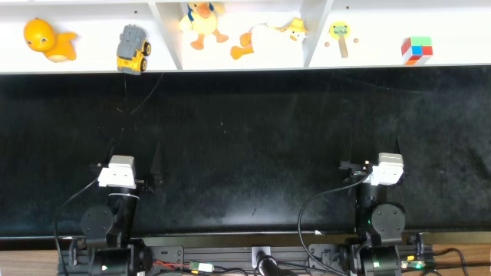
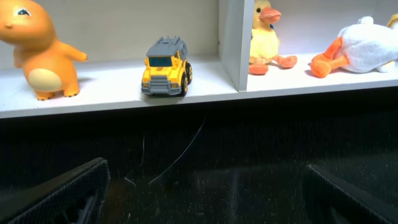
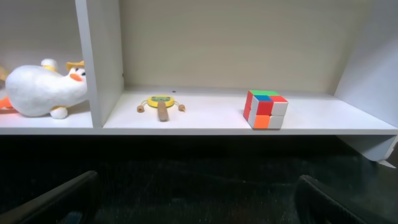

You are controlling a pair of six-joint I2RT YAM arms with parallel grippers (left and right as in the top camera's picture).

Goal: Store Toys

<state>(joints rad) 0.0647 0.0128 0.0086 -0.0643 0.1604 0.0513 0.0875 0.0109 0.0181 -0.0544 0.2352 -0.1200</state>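
Two grippers stand spread wide, and neither holds or touches anything. The left gripper has its dark, finely ribbed fingers far apart, well above the black mat. The right gripper is opened just as far over the same mat, with bare mat between its jaws.

Both arms are folded close to their bases at the near edge of the table, one at the left and one at the right. Their grippers point straight at the white shelf, which is well apart from them.

All the toys sit on that shelf, which has smooth flat boards and upright dividers.
- **Left compartment:** a glossy orange figure with a rounded body and a pale belly stands upright. Beside it, at the front lip, stands a yellow toy truck with a grey top and chunky wheels.
- **Middle compartment:** a soft yellow plush duck sits upright with its orange feet forward. A white plush duck lies on its side next to it.
- **Right compartment:** a small yellow rattle drum with a wooden handle lies flat. A blocky cube of red, green, blue, white and orange squares rests apart from it.

The mat looks matte and slightly fuzzy, with a few pale scratch-like lines
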